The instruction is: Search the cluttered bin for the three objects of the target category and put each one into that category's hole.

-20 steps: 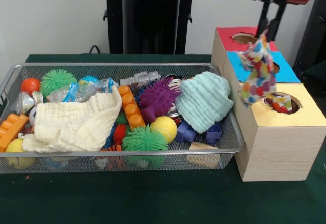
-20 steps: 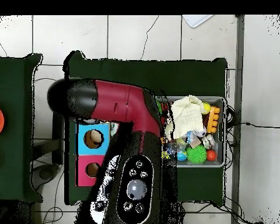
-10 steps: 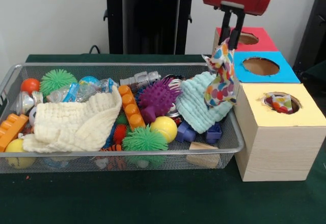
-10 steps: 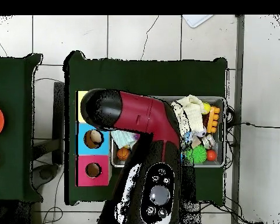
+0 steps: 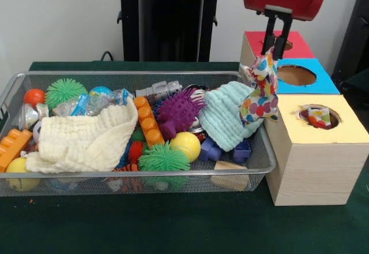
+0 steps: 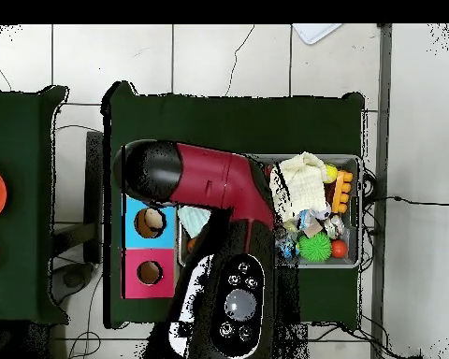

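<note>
My jaws (image 5: 276, 51) are clenched on the top corner of a polka-dot cloth (image 5: 260, 91), so it hangs limp between the wire bin (image 5: 262, 164) and the yellow box (image 5: 331, 144), whose hole (image 5: 319, 115) already shows similar dotted fabric, likely its destination.

Soft, even indoor light is filling the scene, casting only faint shadows under the wire bin (image 5: 253, 167). Small highlights are glinting on the red arm (image 6: 210, 178). Nothing is blurring noticeably.
</note>
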